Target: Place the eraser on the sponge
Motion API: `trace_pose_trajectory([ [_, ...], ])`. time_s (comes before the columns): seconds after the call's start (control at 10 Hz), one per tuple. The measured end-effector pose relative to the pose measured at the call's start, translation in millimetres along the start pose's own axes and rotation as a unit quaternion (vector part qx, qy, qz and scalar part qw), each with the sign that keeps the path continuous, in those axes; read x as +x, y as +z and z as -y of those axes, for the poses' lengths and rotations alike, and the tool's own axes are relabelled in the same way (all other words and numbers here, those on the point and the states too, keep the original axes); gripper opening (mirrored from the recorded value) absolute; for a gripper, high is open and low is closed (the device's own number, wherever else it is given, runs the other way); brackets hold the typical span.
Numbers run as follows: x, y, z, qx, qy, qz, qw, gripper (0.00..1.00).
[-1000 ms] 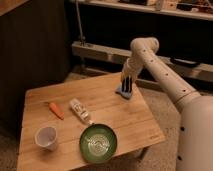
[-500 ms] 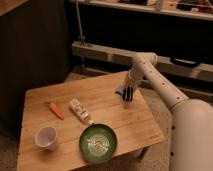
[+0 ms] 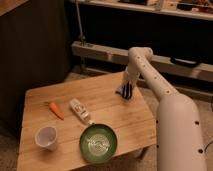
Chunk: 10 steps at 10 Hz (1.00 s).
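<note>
Wooden table (image 3: pixel 115 117) carries its clutter off to the left, well apart from the work: an orange carrot (image 3: pixel 56 110), a pale cup (image 3: pixel 46 137) nearer the front edge, a white bottle (image 3: pixel 80 111) lying on its side, then a green bowl (image 3: pixel 112 137). None of it sits in the arm's way. Near the far right corner lies the light-blue sponge (image 3: pixel 120 90), flat, a ready landing pad. The gripper (image 3: pixel 128 95) hangs right over it, pointing down. Dark on dark is hard to read, but the claw looks narrow, pinched on the eraser (image 3: pixel 127 90), a black block held upright, its lower end at or just above the sponge.
</note>
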Motion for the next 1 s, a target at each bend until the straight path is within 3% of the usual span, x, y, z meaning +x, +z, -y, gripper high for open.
trace_pose_trajectory([
  [0.4, -7.2, 8.6, -11.5, 0.018, 0.003, 0.017, 0.9997, 0.1],
  [0.6, -7.6, 11.1, -1.7, 0.024, -0.014, 0.019, 0.9994, 0.1],
  [1.0, -7.7, 27.8, 20.8, 0.013, -0.046, 0.039, 0.9981, 0.1],
])
